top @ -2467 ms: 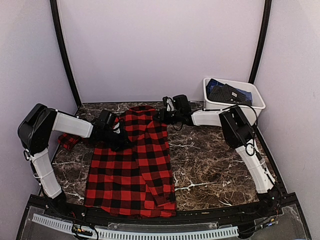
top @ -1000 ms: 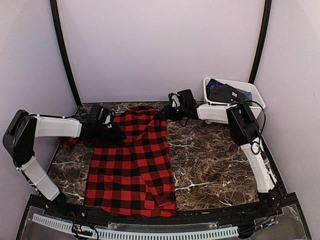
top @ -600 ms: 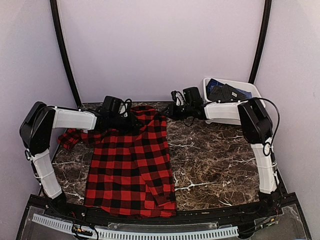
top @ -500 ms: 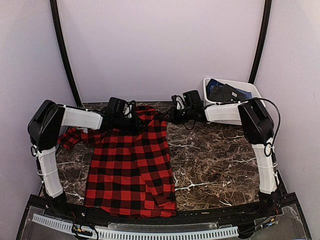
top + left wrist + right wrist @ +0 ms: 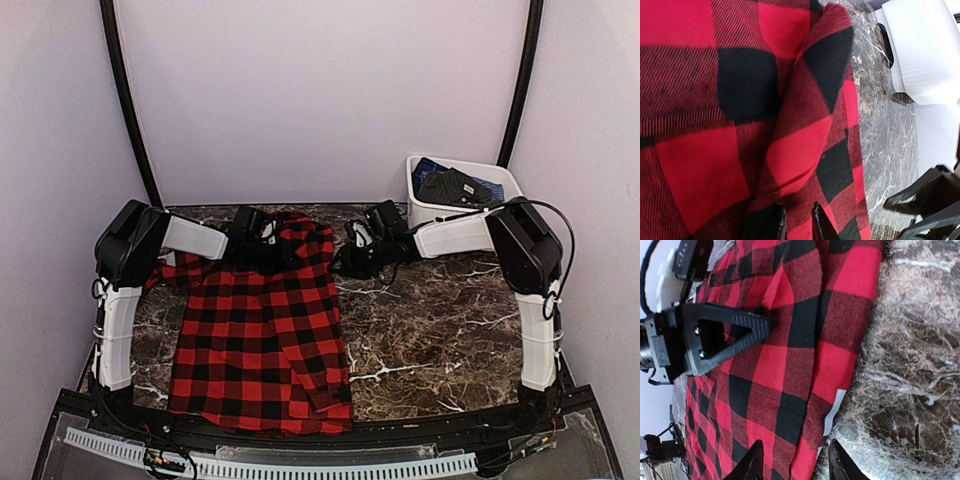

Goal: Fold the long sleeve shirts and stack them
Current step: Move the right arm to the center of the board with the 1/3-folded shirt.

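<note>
Across the left half of the dark, white-veined marble counter (image 5: 430, 320) we see the red-and-black buffalo-check flannel shirt (image 5: 262, 340) lying flat. Its collar points to the back wall and its hem lies at the near edge. Its right side is folded in over the body as a long strip, and a sleeve (image 5: 165, 270) trails out leftward under the left arm (image 5: 195, 238). Up close the weave shows fine diagonal ribs.

At the collar end, the left jaws are nearly closed, and a raised fold of flannel is in front of their parted black fingertips (image 5: 774, 225). The right jaws stand partway open, low over the shirt's right edge by the shoulder, where a white label (image 5: 832, 410) peeks out. They straddle that edge, and we see nothing gripped in them. Both sets of jaws sit near each other.

Back right stands a white plastic tub (image 5: 420, 205), rectangular with rounded corners, holding dark blue and charcoal garments (image 5: 450, 185). The white link of the right arm (image 5: 455, 232) passes just in front of it.
</note>
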Motion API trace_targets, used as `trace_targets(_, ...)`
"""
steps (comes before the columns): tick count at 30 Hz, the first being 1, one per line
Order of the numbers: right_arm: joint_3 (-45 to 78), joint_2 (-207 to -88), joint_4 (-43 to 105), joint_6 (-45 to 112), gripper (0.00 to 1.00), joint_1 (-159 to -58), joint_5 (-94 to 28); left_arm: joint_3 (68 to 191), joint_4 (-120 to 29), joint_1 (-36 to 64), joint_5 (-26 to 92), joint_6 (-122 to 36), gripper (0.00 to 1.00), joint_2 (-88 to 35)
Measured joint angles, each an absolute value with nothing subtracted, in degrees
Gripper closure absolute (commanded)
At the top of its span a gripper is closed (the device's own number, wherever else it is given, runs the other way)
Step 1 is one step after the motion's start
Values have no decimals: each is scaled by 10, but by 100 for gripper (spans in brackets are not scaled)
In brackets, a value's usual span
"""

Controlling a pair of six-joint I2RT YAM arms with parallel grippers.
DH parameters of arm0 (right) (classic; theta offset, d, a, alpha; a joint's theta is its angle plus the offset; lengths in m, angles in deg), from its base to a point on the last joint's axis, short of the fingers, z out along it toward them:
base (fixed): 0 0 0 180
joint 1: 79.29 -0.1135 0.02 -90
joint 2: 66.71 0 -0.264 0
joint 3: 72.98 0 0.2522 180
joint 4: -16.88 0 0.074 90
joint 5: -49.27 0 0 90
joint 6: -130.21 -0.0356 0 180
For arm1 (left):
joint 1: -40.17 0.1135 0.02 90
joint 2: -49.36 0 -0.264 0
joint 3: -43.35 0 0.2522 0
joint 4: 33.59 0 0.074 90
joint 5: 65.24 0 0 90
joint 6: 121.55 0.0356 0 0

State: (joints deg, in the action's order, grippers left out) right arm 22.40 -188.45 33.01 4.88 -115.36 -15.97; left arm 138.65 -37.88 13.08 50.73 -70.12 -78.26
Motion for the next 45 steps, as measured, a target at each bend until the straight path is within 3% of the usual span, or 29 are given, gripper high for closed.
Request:
trace_targets(12, 210, -1883, 381, 63, 58, -1186, -214, 1463, -434, 133, 515, -665, 72, -794)
trace_targets(20, 212, -1889, 383, 67, 68, -1190, -236, 1471, -488, 133, 497, -662, 72, -760)
trace_targets(27, 247, -1915, 381, 65, 76, -1190, -252, 1417, -533, 138, 446, -662, 72, -654)
trace_targets(35, 278, -1945, 369, 48, 100, -1187, -269, 1346, -571, 154, 401, -649, 72, -553)
trace_targets(45, 272, -1949, 350, 40, 100, -1166, -270, 1306, -602, 156, 377, -637, 72, -505)
